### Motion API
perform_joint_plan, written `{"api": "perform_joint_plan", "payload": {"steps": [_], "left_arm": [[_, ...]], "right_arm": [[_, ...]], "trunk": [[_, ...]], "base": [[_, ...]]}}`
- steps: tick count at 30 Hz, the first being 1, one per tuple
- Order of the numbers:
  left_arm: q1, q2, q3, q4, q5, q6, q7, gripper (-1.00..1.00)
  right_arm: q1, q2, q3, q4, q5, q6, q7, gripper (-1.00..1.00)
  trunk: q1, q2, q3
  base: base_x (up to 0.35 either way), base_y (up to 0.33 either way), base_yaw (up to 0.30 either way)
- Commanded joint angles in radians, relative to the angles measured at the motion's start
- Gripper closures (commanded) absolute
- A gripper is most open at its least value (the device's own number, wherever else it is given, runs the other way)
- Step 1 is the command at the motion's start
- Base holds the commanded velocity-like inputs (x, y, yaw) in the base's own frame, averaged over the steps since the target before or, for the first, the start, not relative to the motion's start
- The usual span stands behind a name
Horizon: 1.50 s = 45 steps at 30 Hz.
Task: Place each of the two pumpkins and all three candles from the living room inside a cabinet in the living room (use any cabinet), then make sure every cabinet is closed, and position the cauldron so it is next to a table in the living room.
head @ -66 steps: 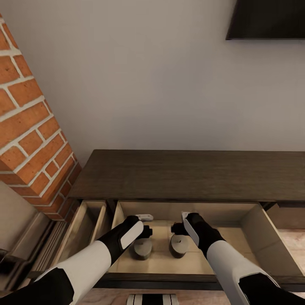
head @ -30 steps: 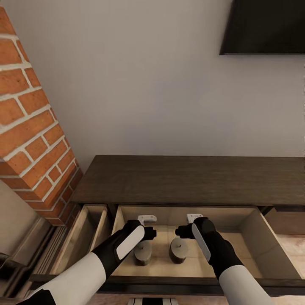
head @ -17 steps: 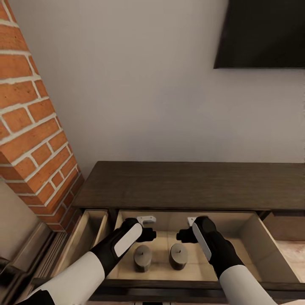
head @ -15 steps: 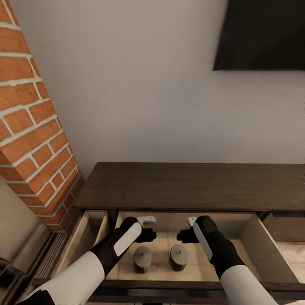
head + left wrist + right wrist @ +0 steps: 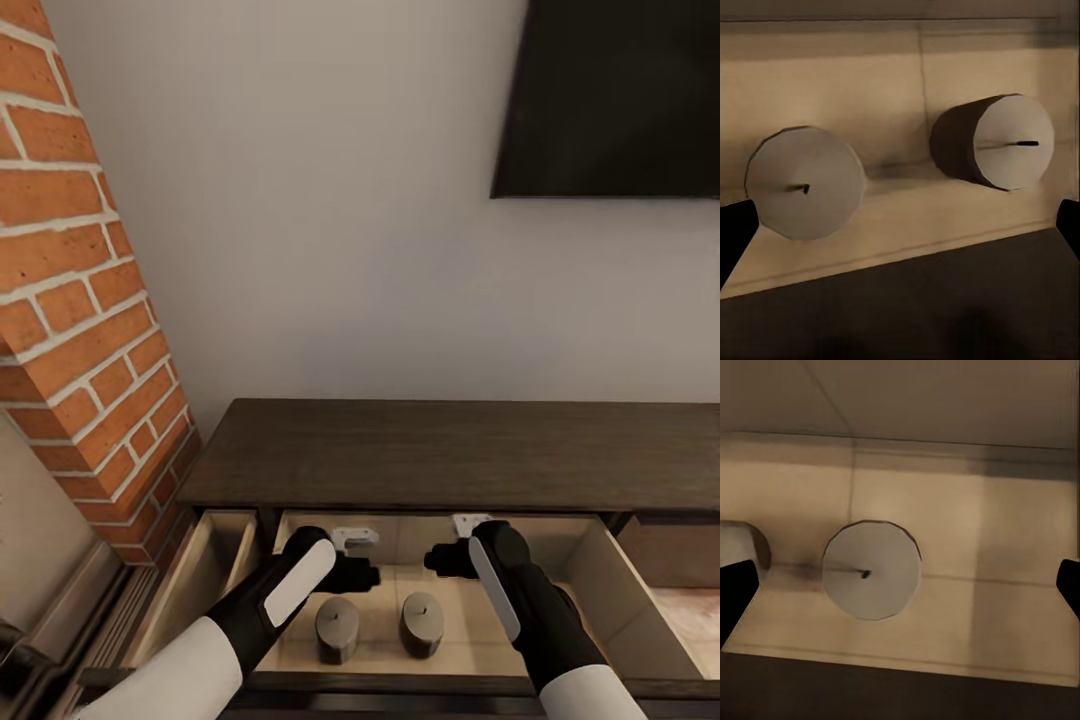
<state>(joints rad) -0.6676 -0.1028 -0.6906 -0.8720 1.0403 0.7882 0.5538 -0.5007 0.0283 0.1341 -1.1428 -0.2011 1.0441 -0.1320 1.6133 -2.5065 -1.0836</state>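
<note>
Grey-beige candles, left one (image 5: 337, 629) & right one (image 5: 422, 623), stand upright side by side on pale floor of open drawer (image 5: 600, 560) in dark-brown cabinet (image 5: 460, 450). Left gripper (image 5: 368, 560) & right gripper (image 5: 447, 545) hover above them, both spread wide, holding nothing.

Two candles down in my open cabinet drawer

I've got the left candle (image 5: 337, 628) and the right candle (image 5: 422, 622) standing upright side by side, near each other but apart, on the pale beige floor of the wide pulled-out drawer (image 5: 620, 585). Both are stubby grey-taupe cylinders, flat on top, each with a tiny dark wick. The cabinet (image 5: 450, 450) is long, low and dark brown, and a narrower drawer (image 5: 195, 580) at its left end is open too.
</note>
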Motion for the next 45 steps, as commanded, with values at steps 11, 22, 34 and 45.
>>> {"api": "perform_joint_plan", "payload": {"steps": [11,22,34,45], "left_arm": [[0.084,0.092,0.029,-0.273,0.008,0.013,0.014,-1.00],[0.106,0.097,0.095,-0.329,-0.003,-0.004,0.020,-1.00],[0.108,0.095,0.098,-0.333,-0.004,-0.020,0.020,-1.00],[0.103,0.085,0.091,-0.333,-0.006,-0.022,0.020,-1.00]], "right_arm": [[0.083,-0.010,-0.007,-0.252,-0.010,0.003,-0.010,-1.00],[0.132,-0.067,-0.020,-0.438,-0.025,0.003,-0.009,-1.00],[0.134,-0.101,-0.020,-0.451,-0.051,0.003,-0.003,-1.00],[0.131,-0.111,-0.023,-0.471,-0.065,0.003,0.010,-1.00]], "trunk": [[-0.005,0.002,0.042],[-0.010,0.005,0.084],[-0.013,0.006,0.111],[-0.013,0.006,0.111]], "base": [[0.000,0.000,0.000],[0.000,0.000,0.000],[0.000,0.000,0.000],[-0.148,-0.079,-0.048]]}}
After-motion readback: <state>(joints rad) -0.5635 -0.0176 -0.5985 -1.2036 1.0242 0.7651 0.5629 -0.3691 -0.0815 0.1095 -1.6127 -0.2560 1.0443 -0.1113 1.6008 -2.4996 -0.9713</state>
